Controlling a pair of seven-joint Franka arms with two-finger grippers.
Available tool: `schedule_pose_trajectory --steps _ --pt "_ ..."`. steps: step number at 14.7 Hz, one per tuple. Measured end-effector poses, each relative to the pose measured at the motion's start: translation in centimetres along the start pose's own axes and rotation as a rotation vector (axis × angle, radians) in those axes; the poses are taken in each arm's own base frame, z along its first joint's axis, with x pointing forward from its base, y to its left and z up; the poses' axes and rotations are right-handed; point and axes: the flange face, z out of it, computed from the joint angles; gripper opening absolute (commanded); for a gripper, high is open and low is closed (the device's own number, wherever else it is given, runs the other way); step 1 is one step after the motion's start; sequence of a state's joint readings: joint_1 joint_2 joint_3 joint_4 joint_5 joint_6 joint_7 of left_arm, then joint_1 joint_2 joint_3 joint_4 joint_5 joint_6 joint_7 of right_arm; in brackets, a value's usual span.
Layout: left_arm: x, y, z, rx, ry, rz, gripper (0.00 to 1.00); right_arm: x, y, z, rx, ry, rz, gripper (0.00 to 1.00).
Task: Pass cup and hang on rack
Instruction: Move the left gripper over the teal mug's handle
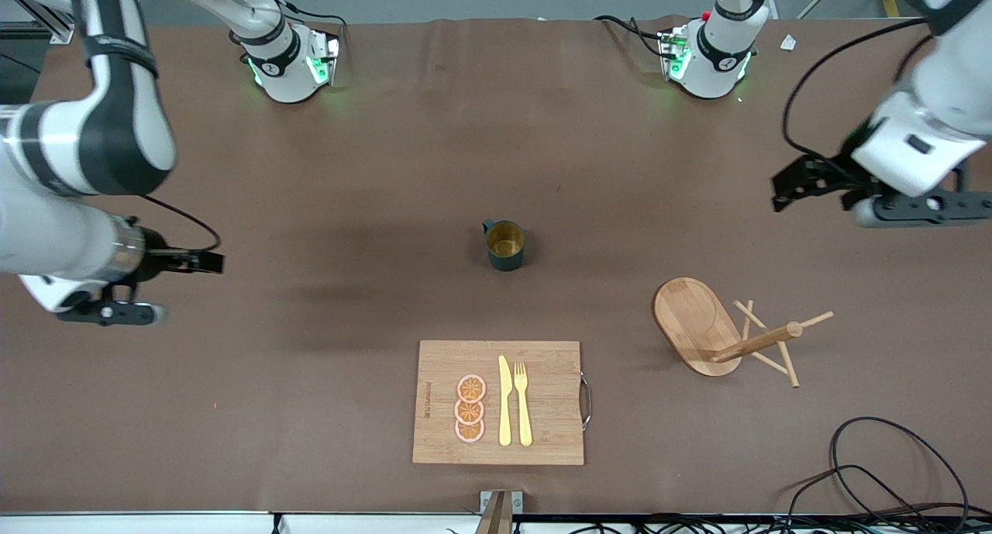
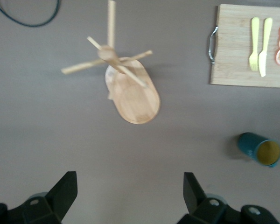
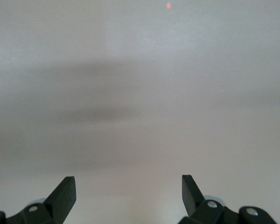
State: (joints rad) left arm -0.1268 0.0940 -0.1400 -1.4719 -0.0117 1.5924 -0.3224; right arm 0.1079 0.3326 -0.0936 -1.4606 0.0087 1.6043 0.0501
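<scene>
The brown table (image 1: 372,208) spans the whole scene, with both arm bases along the edge farthest from the front camera. The left arm reaches out at its own end of the table, and the left gripper (image 2: 130,196) hangs in the air over bare tabletop, its fingers spread wide apart and holding nothing. The right gripper (image 3: 129,196) hangs over bare tabletop at the right arm's end, its fingers likewise parted wide and empty. A rectangular wooden cutting board (image 1: 542,410) lies near the table edge closest to the front camera, with a metal handle at the side toward the left arm's end. The rack (image 1: 694,325) stands on the table toward the left arm's end, a little farther from the front camera than the board, its thin pegs sticking out from the central post above the oval base. The cup (image 1: 505,245) stands upright near the middle of the table, farther from the front camera than the board, well apart from the rack and from both grippers. On the board lie a yellow knife (image 1: 504,402) and a yellow fork (image 1: 523,402) side by side, with three orange slices (image 1: 470,408) in a row beside the knife
</scene>
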Motion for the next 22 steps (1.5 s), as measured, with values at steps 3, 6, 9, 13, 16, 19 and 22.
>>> schedule_pose_trajectory --steps 3,6,9,13,16,19,22 --pt "-2.6 6.8 0.4 0.032 0.007 -0.091 1.00 -0.7 6.6 -1.3 0.018 0.013 -0.010 1.00" --pt "-4.7 12.7 2.6 0.060 -0.003 -0.202 1.00 -1.9 9.4 -2.5 0.028 0.016 0.012 1.00" --pt "-6.7 19.4 5.9 0.126 0.038 -0.300 1.00 -2.5 9.3 -4.5 0.027 0.024 0.009 1.00" --pt "-12.2 29.0 11.9 0.256 0.178 -0.388 1.00 -2.9 9.0 -6.4 0.025 0.043 0.007 1.00" --pt "-15.9 34.4 16.6 0.279 0.277 -0.434 1.00 -3.5 8.7 -5.9 0.031 -0.015 0.029 1.00" --pt "-18.8 38.0 20.7 0.297 0.391 -0.461 1.00 -3.8 8.3 -5.7 0.033 -0.043 0.027 1.00" --pt "-21.9 41.8 26.1 0.295 0.494 -0.486 1.00 -4.4 8.0 -6.6 0.034 -0.028 0.022 1.00"
